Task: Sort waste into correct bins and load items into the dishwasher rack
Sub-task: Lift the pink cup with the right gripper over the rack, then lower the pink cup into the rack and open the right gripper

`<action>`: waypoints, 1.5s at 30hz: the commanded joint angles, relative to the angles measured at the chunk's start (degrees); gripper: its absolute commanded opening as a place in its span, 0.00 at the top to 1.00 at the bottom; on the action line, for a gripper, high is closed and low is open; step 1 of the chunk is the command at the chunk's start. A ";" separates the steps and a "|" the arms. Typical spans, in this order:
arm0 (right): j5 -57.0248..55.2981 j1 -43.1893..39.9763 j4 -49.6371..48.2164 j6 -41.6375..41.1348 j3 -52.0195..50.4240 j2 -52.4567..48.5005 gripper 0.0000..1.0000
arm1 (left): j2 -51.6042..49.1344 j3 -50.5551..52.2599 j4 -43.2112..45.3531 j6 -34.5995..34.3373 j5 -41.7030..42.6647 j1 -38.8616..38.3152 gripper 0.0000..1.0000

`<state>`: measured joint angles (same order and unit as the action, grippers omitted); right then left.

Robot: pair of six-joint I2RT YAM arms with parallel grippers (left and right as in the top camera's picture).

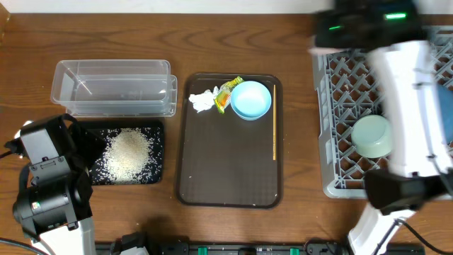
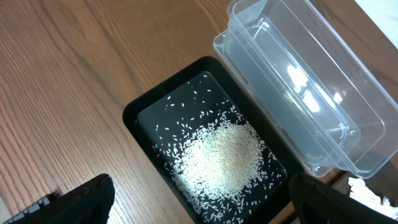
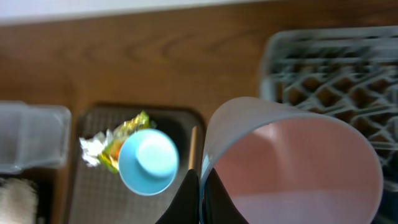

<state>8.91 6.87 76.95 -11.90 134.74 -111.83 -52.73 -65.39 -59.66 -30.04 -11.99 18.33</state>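
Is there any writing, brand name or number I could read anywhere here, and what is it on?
No text can be read.
The yellow-green snack wrapper on the brown tray carries print, but it is too small and blurred in both views that show it.
Nothing else in view shows lettering.

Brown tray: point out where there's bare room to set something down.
Free: the tray is bare across its middle and robot-side end, from the left rim to the stick along the right rim. Crowded: the far end, where tissue, wrapper and blue bowl bunch together.
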 commanded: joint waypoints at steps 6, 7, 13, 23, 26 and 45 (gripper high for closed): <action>49.42 -21.46 0.20 19.76 -3.82 -4.26 0.99 | -0.02 -0.48 -0.11 -0.07 -0.50 0.35 0.08; 52.78 -23.17 0.20 20.85 -4.83 -5.09 0.99 | -0.02 -0.48 -0.11 -0.07 -0.50 0.35 0.08; 61.29 -28.65 -1.16 21.84 -11.93 -9.68 0.99 | -0.02 -0.48 -0.11 -0.07 -0.50 0.35 0.07; 63.95 -33.03 -2.12 21.84 -21.14 -14.05 0.99 | 0.00 -0.48 -0.11 -0.07 -0.50 0.35 0.08; 63.84 -33.51 -2.64 21.11 -23.80 -14.14 0.99 | -0.02 -0.48 -0.11 -0.07 -0.50 0.35 0.07; 57.35 -33.59 -5.51 17.57 -33.24 -14.14 0.99 | -0.02 -0.48 -0.11 -0.07 -0.50 0.35 0.08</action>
<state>69.23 -26.57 71.00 6.50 102.54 -125.67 -52.73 -65.39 -59.66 -30.04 -12.01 18.33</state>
